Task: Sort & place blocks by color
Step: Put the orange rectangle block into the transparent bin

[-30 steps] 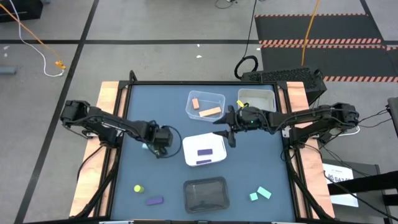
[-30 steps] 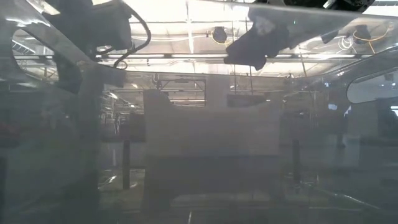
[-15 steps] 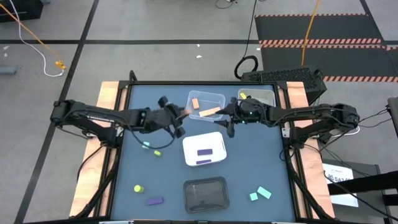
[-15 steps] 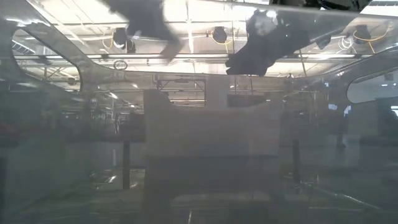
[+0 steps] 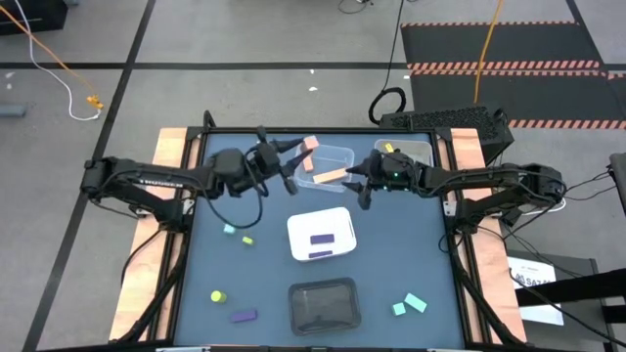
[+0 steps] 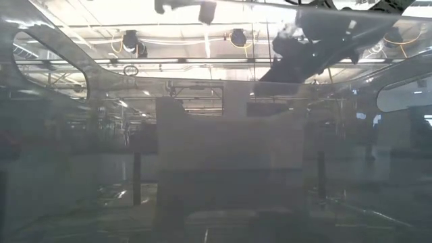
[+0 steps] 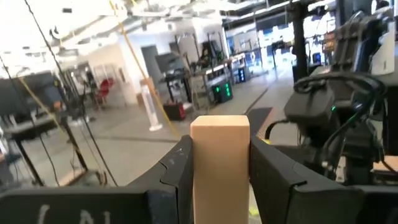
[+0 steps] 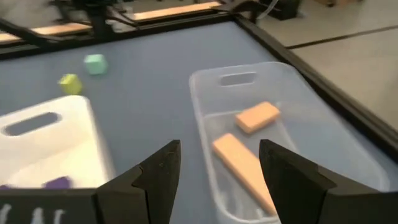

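My left gripper point(image 5: 299, 150) is shut on a salmon-orange block point(image 5: 308, 145) and hovers by the far left corner of the clear tray point(image 5: 342, 154). Two more salmon-orange blocks point(image 8: 239, 158) lie in that tray. My right gripper point(image 8: 217, 168) is open and empty above the tray's near right side, also seen in the high view point(image 5: 363, 188). Purple bars point(image 5: 320, 238) lie in the white tray point(image 5: 298, 227). On the table lie a small teal piece point(image 5: 230, 229), a yellow-green piece point(image 5: 247, 240), a yellow-green cylinder point(image 5: 217, 295), a purple bar point(image 5: 243, 315) and two teal blocks point(image 5: 411, 304). My left gripper pinches the salmon-orange block point(image 7: 219, 155) between its two fingers point(image 7: 177, 171), one on each of two opposite side faces. The fingers come at it roughly level from the table's left. The block is lifted clear, and its free end sticks out past the fingertips.
A grey-beige tray point(image 5: 416, 156) with a yellow-green piece point(image 5: 386, 149) sits right of the clear tray. A black tray point(image 5: 325, 305) stands near the near edge. Wooden rails point(image 5: 171, 147) border the table's left and right sides. The two grippers are close together at the clear tray.
My left gripper has swung up from low over the table's left middle, toward the far edge and right, carrying the salmon-orange block to the clear tray's far left corner. My right gripper has shifted a little toward the far edge.
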